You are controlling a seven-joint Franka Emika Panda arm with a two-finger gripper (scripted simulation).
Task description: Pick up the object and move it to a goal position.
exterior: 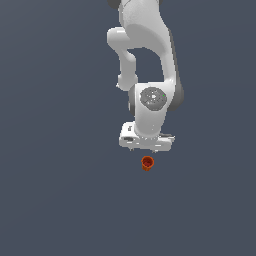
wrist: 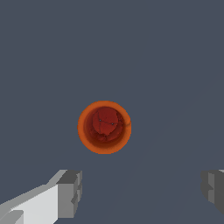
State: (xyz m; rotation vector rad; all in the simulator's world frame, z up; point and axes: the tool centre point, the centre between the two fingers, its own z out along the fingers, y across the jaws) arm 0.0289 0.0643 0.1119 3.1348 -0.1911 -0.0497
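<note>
Your hand hangs above the orange-red cup, fingers spread wide and holding nothing, in this view from the wrist. The cup stands upright on the plain grey bench, its darker hollow facing straight up at the camera. It sits ahead of the line between the two fingertips, not between them.

In the exterior view the cup lies just below the white hand, close to it but apart. How high the fingertips ride above the rim cannot be read from either picture.

The likeliest trouble, as you would judge it from here, is that offset. Drop straight down now and the fingers would probably close on empty air beside the cup, or one pad would land on its rim and tip it. A light, small cylinder like this is apt to roll or skid away once knocked. Closing off-centre could also squirt it out sideways. Bringing the hand over the cup first looks like the safer call.

Room is generous. The bench runs bare and flat on every side of the cup in both views, with no wall, edge or other item in sight. No goal marker shows in either picture, so you cannot tell which way the carry must go.
</note>
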